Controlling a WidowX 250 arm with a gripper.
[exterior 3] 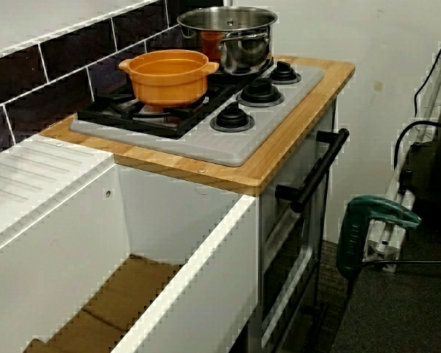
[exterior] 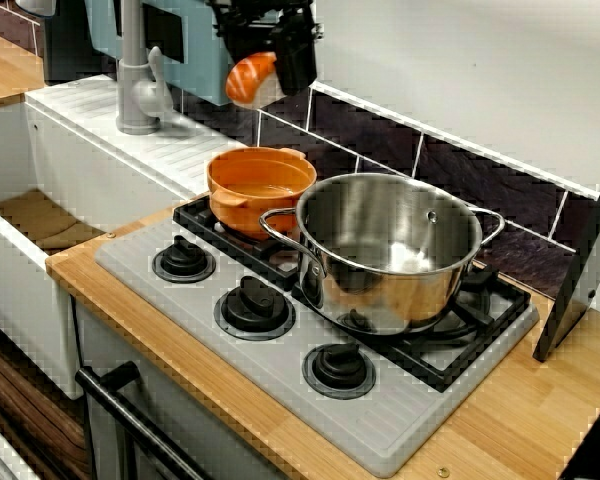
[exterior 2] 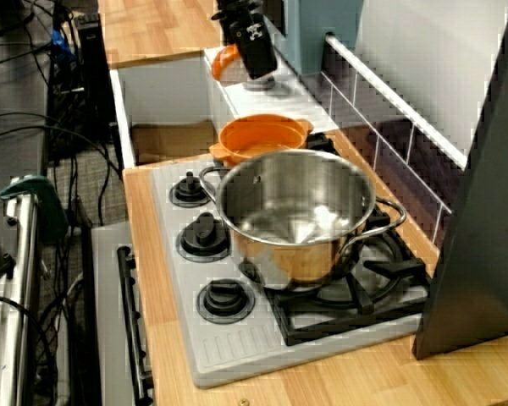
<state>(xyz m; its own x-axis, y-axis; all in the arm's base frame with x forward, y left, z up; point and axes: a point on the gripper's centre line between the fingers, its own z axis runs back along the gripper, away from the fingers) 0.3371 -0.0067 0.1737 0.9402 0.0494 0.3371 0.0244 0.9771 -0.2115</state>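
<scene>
In the view from the stove's front, my black gripper [exterior: 285,65] hangs high over the white ribbed drainboard [exterior: 170,150], shut on an orange and white toy food piece [exterior: 252,80] that sticks out to its left. The view along the counter shows the same gripper [exterior 2: 252,51] with the orange piece [exterior 2: 224,61] above the drainboard. Below, an empty orange pot [exterior: 260,185] sits on the back left burner. Touching it is a large steel pot [exterior: 390,250] with two handles. The low view from the sink side does not show the gripper.
A grey faucet [exterior: 135,90] stands left of the gripper, with the white sink basin [exterior: 40,220] below. Three black knobs [exterior: 252,305] line the stove's front. A dark slanted panel [exterior: 580,280] leans at the right. A green clamp [exterior 3: 367,228] hangs beside the oven.
</scene>
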